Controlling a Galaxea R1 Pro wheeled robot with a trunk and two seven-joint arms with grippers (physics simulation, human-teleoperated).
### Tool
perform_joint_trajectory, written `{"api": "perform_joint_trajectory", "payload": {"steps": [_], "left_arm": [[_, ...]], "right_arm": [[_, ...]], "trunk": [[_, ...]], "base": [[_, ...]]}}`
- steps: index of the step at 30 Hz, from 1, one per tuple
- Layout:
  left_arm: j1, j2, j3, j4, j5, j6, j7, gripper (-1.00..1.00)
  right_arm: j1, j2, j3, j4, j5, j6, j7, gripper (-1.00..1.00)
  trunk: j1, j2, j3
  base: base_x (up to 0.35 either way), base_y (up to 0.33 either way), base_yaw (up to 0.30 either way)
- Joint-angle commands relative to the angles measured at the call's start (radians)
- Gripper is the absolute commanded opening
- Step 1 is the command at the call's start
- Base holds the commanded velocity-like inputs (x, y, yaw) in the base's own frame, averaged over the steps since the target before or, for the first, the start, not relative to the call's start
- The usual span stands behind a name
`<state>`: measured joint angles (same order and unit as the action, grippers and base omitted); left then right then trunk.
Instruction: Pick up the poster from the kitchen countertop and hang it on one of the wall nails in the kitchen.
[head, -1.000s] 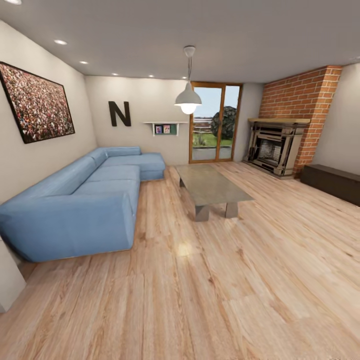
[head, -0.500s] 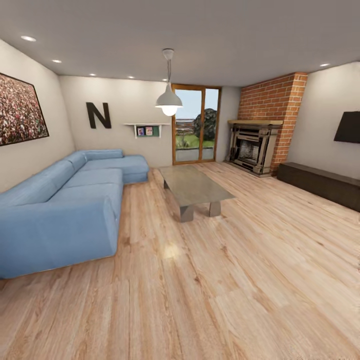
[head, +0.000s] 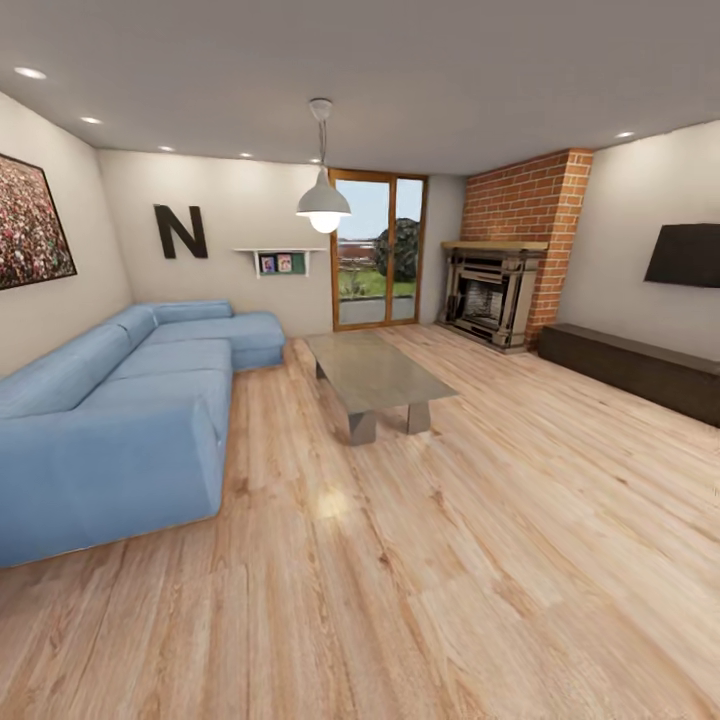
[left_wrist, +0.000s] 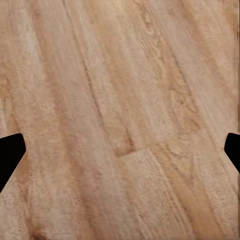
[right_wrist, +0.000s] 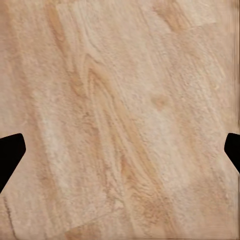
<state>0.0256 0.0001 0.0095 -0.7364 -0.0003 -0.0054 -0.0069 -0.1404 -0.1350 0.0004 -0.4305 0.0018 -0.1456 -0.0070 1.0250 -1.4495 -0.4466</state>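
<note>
Robot in a living room, on its way, the kitchen not in sight

The head view looks over a wooden floor (head: 450, 560), with a blue sofa (head: 120, 420) at the left and a low coffee table (head: 375, 375) in the centre. Both wrist cameras face the floor; the left gripper (left_wrist: 120, 150) and the right gripper (right_wrist: 120, 150) have fingers set wide, holding nothing, probably ready for travel. I can see the poster on the left wall
</note>
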Motion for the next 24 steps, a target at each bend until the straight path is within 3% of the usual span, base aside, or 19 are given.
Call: {"api": "perform_joint_trajectory", "payload": {"steps": [1, 16, 24], "left_arm": [[0.0, 0.0, 0.001, -0.001, 0.0, -0.001, -0.001, 1.0], [0.0, 0.0, -0.001, -0.001, 0.0, 0.0, -0.001, 1.0], [0.0, 0.0, 0.001, -0.001, 0.0, 0.002, -0.001, 1.0]], "right_arm": [[-0.001, 0.0, 0.0, 0.001, 0.0, -0.003, -0.001, 1.0], [-0.001, 0.0, 0.0, 0.001, 0.0, -0.005, -0.002, 1.0], [-0.001, 0.0, 0.0, 0.001, 0.0, -0.004, -0.001, 1.0]], "trunk": [[0.0, 0.0, 0.0], [0.0, 0.0, 0.008], [0.0, 0.0, 0.009]], "base": [[0.0, 0.0, -0.26], [0.009, 0.0, -0.261], [0.257, -0.001, -0.09]]}}
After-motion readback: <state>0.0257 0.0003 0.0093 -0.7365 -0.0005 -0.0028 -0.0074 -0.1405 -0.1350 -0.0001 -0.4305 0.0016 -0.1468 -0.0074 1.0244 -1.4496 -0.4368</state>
